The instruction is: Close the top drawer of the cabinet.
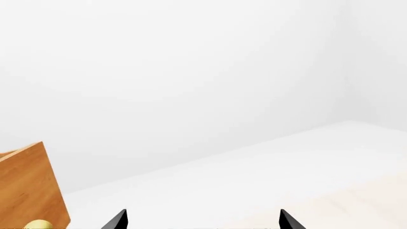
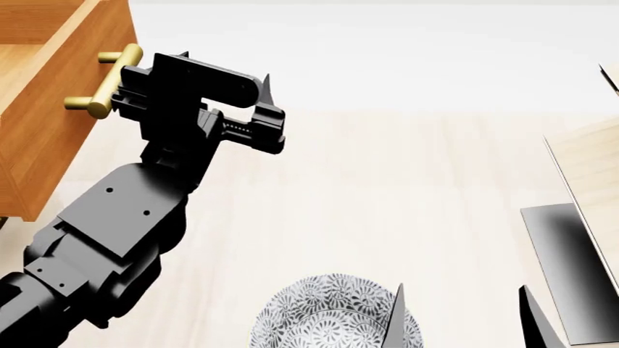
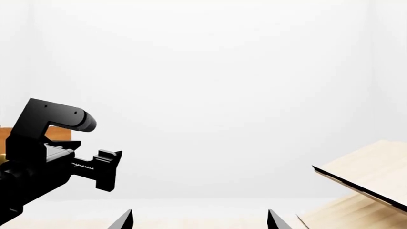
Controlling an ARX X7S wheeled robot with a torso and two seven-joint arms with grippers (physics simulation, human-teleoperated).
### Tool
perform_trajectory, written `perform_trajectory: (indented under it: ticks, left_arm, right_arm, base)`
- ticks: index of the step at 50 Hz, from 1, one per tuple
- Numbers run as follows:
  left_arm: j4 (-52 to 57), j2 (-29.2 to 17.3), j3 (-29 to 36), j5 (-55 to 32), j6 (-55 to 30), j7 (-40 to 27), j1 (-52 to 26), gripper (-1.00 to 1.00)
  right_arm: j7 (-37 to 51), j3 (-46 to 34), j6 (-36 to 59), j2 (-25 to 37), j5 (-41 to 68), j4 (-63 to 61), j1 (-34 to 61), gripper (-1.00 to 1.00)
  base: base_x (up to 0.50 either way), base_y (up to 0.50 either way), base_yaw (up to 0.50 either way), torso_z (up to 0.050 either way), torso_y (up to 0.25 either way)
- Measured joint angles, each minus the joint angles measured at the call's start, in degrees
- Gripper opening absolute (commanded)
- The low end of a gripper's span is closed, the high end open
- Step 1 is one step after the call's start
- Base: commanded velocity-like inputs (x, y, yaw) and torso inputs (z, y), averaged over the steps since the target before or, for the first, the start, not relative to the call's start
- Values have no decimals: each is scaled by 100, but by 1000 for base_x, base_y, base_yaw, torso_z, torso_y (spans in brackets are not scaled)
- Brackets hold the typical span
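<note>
The top drawer (image 2: 58,109) is an orange-brown wooden box at the head view's upper left, with a brass bar handle (image 2: 101,83) on its front. Little of the cabinet beyond this drawer shows. My left gripper (image 2: 225,67) is open and empty, just right of the handle, beside it and not around it. In the left wrist view the left gripper (image 1: 203,220) has its tips wide apart, with a corner of the drawer wood (image 1: 28,191) and a bit of handle (image 1: 38,224) off to one side. My right gripper (image 2: 464,319) is open and empty, low and near me; it also shows in the right wrist view (image 3: 200,220).
A patterned grey-white bowl (image 2: 329,319) sits on the pale table (image 2: 387,181) near my right gripper. A pale light-wood slanted rack (image 2: 590,167) on a black base (image 2: 570,261) stands at the right; it also shows in the right wrist view (image 3: 369,176). White walls lie behind.
</note>
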Motion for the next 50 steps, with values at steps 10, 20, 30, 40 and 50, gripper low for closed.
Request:
perform_trajectory:
  ticks: [10, 20, 30, 40, 50]
  left_arm:
    - [-352, 0, -40, -65, 86, 160, 2, 100]
    - [-591, -3, -208, -5, 93, 256, 1, 100]
    - [-670, -73, -699, 373, 4, 302, 17, 100]
    - [-692, -216, -1477, 1075, -118, 319, 86, 100]
    - [-703, -362, -2556, 1997, -296, 381, 160, 100]
  right_arm:
    - [33, -26, 11, 12, -6, -29, 6, 100]
    - [55, -70, 43, 32, -25, -41, 37, 100]
    - [83, -120, 79, 52, -55, -66, 59, 100]
    - [108, -141, 93, 70, -65, -66, 77, 100]
    - [129, -146, 97, 89, -53, -52, 94, 100]
  base:
    - [0, 0, 0, 0, 0]
    - [0, 0, 0, 0, 0]
    - [0, 0, 0, 0, 0]
    - [0, 0, 0, 0, 0]
    - [0, 0, 0, 0, 0]
